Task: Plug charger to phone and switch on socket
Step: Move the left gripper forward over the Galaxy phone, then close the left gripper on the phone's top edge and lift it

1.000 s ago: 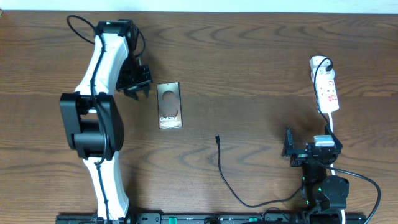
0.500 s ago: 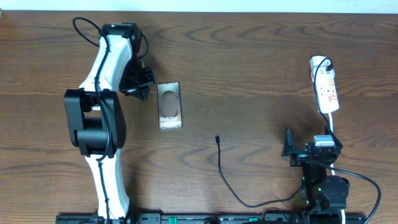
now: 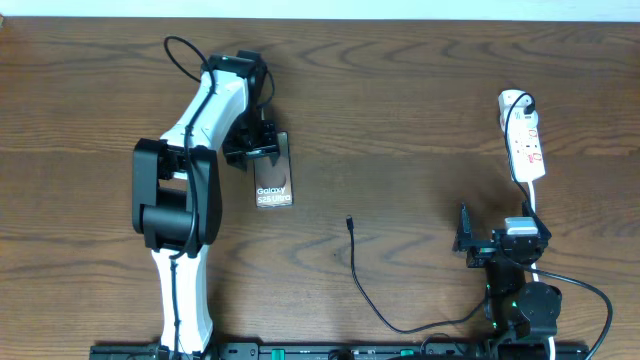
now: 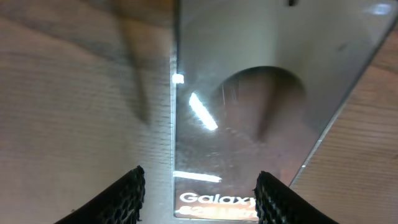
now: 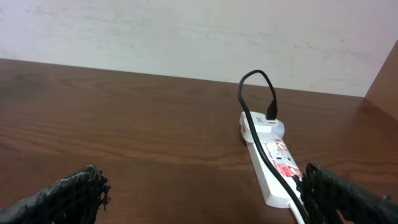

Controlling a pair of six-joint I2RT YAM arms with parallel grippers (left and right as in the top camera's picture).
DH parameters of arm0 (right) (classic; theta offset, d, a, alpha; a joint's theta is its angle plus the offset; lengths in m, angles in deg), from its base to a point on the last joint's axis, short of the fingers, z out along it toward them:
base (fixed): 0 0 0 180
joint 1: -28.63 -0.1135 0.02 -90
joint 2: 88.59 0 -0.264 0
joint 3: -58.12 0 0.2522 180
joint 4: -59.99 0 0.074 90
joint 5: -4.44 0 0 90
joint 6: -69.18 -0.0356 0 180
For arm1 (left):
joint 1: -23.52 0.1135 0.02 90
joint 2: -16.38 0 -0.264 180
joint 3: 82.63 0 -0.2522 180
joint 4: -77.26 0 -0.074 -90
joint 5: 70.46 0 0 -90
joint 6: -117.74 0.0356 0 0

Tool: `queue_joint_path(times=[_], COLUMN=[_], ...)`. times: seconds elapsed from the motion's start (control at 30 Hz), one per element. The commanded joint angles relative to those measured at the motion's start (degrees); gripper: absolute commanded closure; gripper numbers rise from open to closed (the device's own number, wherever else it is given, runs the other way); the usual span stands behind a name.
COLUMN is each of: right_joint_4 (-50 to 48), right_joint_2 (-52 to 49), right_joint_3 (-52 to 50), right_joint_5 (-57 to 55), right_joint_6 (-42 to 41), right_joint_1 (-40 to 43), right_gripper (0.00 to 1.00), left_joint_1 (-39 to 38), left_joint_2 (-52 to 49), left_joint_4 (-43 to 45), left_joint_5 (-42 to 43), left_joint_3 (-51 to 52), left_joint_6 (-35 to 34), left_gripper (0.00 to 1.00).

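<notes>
Across the overhead view, a dark brown wooden table (image 3: 420, 100) with a wavy grain runs to a pale wall along its far edge. The phone (image 3: 273, 182) lies flat at left centre. It is a smooth bronze-grey rectangle with white "Galaxy" lettering at its near end and a dark rounded patch above it.

The left gripper (image 3: 255, 152) hangs over the phone's far end. In the left wrist view its two ridged black fingers (image 4: 124, 196) stand apart, astride the glossy slab's left edge and closed on nothing. Light streaks glint off the phone's surface, and its left long edge is straight and sharp.

Bare wood separates the phone from the charger (image 3: 362, 285), a thin black cable. Its small plug tip lies well apart to the phone's right, and the cable curves toward the near edge.

The socket (image 3: 524, 140) lies near the table's right side. It is a narrow white strip with red markings, with a black lead plugged into its far end and open table all round it.

The right gripper (image 5: 199, 190) hovers at the near right with its jaws spread wide — empty — and its textured fingers frame the socket (image 5: 273, 168) ahead.
</notes>
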Motion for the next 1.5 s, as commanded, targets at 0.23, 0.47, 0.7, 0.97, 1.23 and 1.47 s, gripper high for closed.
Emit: queue_joint_path(times=[0.23,0.47,0.7,0.97,1.23,1.47], right_joint_4=[0.1,0.1,0.1,0.1,0.1,0.1], right_joint_2=[0.1,0.1,0.1,0.1,0.1,0.1], right_joint_3=[-0.1,-0.1,-0.1,-0.1,-0.1,-0.1], right_joint_5=[-0.3,-0.3,-0.3,-0.3,-0.3,-0.3], right_joint_6=[-0.7,-0.7,-0.7,-0.7,-0.7,-0.7], right_joint_1=[-0.3,-0.3,-0.3,-0.3,-0.3,-0.3], right_gripper=[0.01,0.01,0.01,0.01,0.01,0.01], left_joint_1=[-3.0,-3.1,-3.1,-3.1,-3.2,-4.2], left_joint_2=[-0.2,-0.2,-0.2,-0.2,-0.2,-0.2], left_joint_4=[6.1,9.4,11.2,12.8,13.9,15.5], left_joint_5=[-0.4,-0.3,-0.3,-0.3,-0.3,-0.3], left_joint_3=[5.8,9.7,12.2,14.4,16.0,17.4], left_joint_6=[-0.2,-0.2,-0.2,-1.3,-2.6,-3.2], left_gripper=[0.28,0.21,0.2,0.2,0.2,0.2])
